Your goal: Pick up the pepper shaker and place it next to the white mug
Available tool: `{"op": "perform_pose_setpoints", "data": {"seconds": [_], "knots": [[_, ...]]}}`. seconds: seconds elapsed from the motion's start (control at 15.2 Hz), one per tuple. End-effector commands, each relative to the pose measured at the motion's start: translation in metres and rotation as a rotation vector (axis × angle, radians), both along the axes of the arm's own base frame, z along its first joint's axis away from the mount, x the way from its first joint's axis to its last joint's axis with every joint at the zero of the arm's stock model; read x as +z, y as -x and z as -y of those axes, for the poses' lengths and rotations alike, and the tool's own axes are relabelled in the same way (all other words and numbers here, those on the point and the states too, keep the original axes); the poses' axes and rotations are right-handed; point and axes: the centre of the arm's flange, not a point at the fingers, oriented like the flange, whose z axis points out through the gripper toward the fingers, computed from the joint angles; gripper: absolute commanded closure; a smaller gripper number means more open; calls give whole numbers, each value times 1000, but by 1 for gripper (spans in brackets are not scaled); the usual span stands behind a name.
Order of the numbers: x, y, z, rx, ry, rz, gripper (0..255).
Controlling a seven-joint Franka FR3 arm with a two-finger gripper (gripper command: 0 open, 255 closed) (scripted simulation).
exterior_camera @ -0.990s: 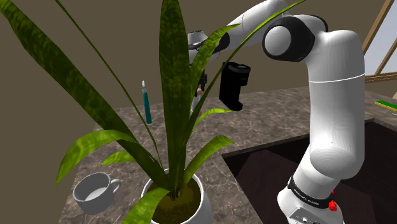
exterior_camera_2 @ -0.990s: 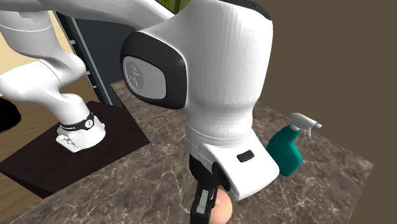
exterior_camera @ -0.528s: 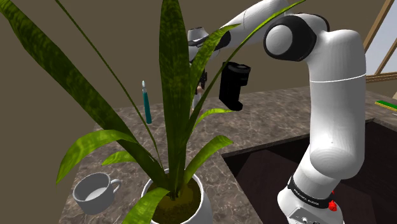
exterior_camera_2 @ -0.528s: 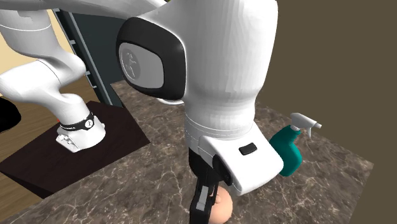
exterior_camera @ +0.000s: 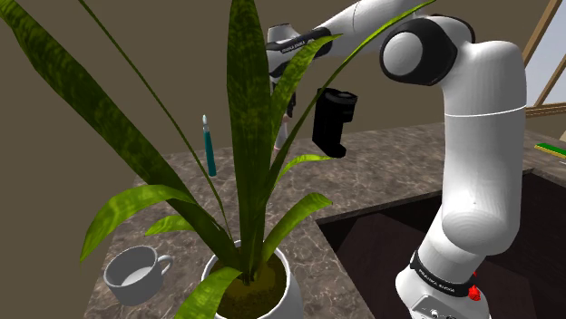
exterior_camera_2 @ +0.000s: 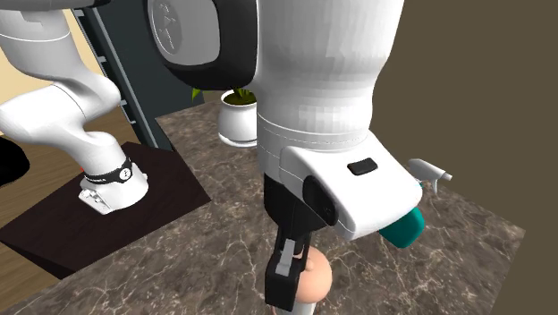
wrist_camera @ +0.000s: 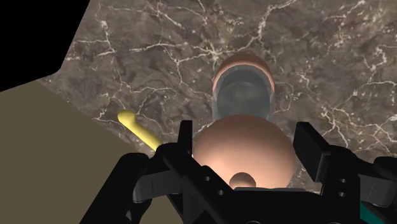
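The pepper shaker [wrist_camera: 245, 149] has a rounded tan top and a clear body. It hangs above the marble counter [wrist_camera: 165, 57], clasped between my gripper's [wrist_camera: 248, 151] two black fingers [wrist_camera: 185, 147]. From the second exterior view the gripper [exterior_camera_2: 295, 279] points down beside the shaker's tan top [exterior_camera_2: 313, 277], with the white hand above it. The white mug [exterior_camera: 136, 270] stands on the counter near the shoulder view's lower left, far from the gripper, and tall leaves hide most of the hand there.
A potted plant [exterior_camera: 249, 288] with long green leaves stands beside the mug. A teal spray bottle [exterior_camera_2: 407, 228] stands close behind the hand. A yellow handle [wrist_camera: 137, 127] lies near the counter's edge. A black angular object [exterior_camera: 334, 122] stands further back. The dark stand [exterior_camera_2: 107, 224] sits below the counter.
The arm has risen with the shaker in its grip. In the second exterior view the hand has moved up, uncovering the plant pot behind it.
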Motion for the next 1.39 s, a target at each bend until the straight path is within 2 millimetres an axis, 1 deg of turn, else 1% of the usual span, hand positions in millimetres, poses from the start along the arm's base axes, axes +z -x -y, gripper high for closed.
{"op": "perform_pose_setpoints", "data": {"seconds": [0.0,1.32], "knots": [[11,0,0,0,0,0,255],[116,0,0,0,0,0,255]]}}
